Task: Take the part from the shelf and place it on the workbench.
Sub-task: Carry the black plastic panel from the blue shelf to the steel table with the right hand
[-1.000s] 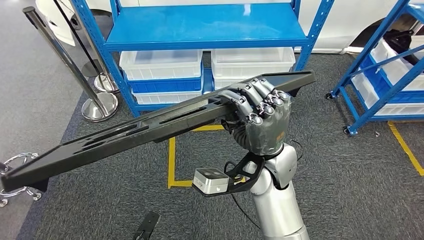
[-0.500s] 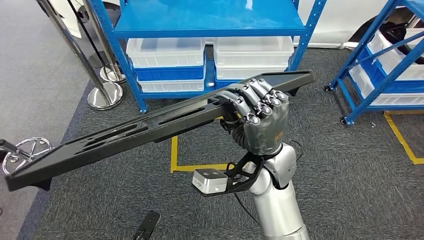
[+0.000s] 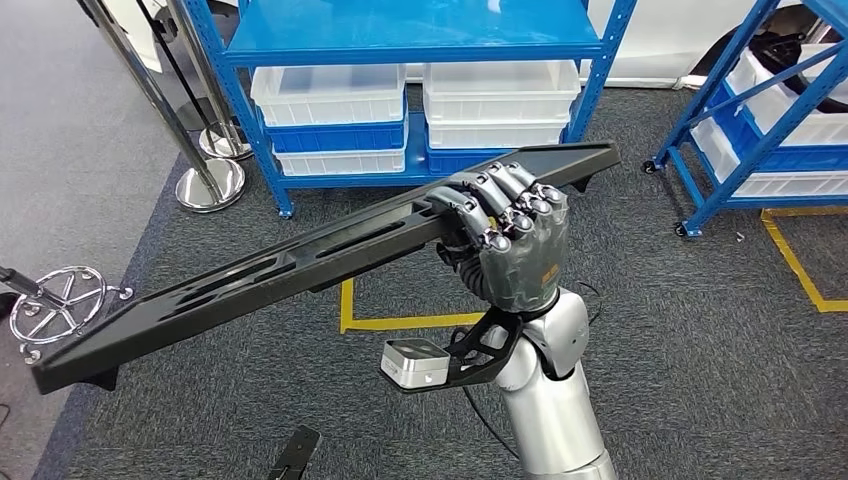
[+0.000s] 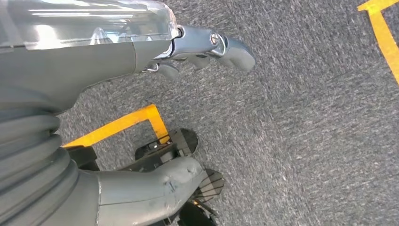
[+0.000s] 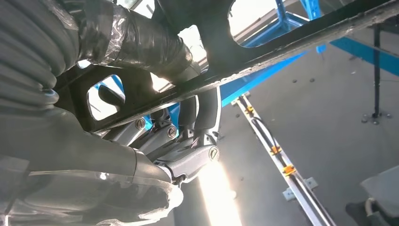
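Observation:
The part (image 3: 300,260) is a long flat black plastic panel with slots, held level over the grey carpet and stretching from the lower left to the upper right. My right hand (image 3: 515,240) grips it from below near its right end, fingers curled over the near edge. In the right wrist view the part's (image 5: 301,37) underside crosses above my right hand (image 5: 179,155), whose fingers wrap around it. My left hand (image 4: 117,56) hangs over the carpet, thumb and fingers apart, with nothing in it.
A blue shelf (image 3: 410,35) stands ahead with white bins (image 3: 500,100) on its lowest level. A second blue rack (image 3: 760,120) on wheels is at the right. Chrome stanchion bases (image 3: 210,185) (image 3: 55,305) stand at the left. Yellow tape (image 3: 400,322) marks the floor.
The whole picture has shifted: shelf and floor tape have slid up and away, so the camera has moved. The part stays in my right hand, its left end a little lower.

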Action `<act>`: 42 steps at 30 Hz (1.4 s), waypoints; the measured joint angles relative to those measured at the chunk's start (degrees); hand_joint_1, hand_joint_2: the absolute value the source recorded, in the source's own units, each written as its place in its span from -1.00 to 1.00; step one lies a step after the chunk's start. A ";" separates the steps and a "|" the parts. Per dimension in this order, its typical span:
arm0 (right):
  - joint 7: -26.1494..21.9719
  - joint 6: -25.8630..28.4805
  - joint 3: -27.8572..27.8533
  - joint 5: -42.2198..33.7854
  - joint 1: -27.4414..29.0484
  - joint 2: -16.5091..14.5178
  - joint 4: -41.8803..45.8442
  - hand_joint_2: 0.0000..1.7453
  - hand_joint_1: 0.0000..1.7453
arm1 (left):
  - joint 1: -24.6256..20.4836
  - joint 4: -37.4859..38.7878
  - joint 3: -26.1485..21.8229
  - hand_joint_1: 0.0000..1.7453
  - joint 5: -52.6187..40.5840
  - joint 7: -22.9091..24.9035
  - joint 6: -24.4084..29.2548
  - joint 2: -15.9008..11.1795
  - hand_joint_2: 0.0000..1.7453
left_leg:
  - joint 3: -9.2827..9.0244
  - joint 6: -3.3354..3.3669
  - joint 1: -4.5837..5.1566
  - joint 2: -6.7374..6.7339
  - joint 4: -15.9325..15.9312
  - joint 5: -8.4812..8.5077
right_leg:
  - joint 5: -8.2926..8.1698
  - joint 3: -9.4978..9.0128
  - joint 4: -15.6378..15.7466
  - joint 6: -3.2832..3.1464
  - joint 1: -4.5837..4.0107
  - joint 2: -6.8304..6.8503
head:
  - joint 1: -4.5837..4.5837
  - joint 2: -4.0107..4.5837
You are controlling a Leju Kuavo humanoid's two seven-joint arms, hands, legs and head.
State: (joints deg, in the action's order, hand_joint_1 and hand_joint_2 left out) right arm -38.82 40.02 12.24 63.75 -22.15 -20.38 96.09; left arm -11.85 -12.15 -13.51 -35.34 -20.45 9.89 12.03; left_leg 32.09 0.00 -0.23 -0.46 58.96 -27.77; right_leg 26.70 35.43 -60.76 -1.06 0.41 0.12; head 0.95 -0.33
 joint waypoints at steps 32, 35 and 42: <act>1.52 0.00 0.17 0.55 -2.21 -0.19 -2.21 1.00 1.00 | -0.79 0.00 -0.62 -1.00 -0.78 2.10 0.15 0.29 1.00 | 7.53 -1.13 -0.62 -0.01 2.17 4.60 | 3.32 -2.82 -0.33 -0.13 0.50 -0.18 | 0.00 0.00; 1.53 -0.01 0.17 0.91 -2.32 -0.30 -2.28 1.00 1.00 | -0.79 0.00 -0.74 -1.00 -0.79 1.52 0.23 0.29 1.00 | 10.24 -1.74 -0.73 0.02 10.57 -2.56 | 1.88 -1.09 -0.26 -1.04 0.39 -0.06 | 0.01 0.00; 1.36 0.00 0.17 1.98 -2.63 -0.30 -2.47 1.00 1.00 | -1.12 0.00 -0.90 -1.00 -0.79 0.94 0.25 0.29 1.00 | 0.25 0.81 0.37 0.10 2.99 -0.44 | -0.72 1.65 -0.30 -0.92 -0.46 0.00 | 0.01 0.00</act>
State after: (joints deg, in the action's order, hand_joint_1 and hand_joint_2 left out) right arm -37.46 40.02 12.41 65.73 -24.78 -20.68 93.62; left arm -12.97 -12.15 -14.41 -36.13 -19.51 10.14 12.32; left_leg 32.35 0.81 0.14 -0.36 61.95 -28.22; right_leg 25.98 37.09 -61.07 -1.97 -0.05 0.12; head 0.96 -0.33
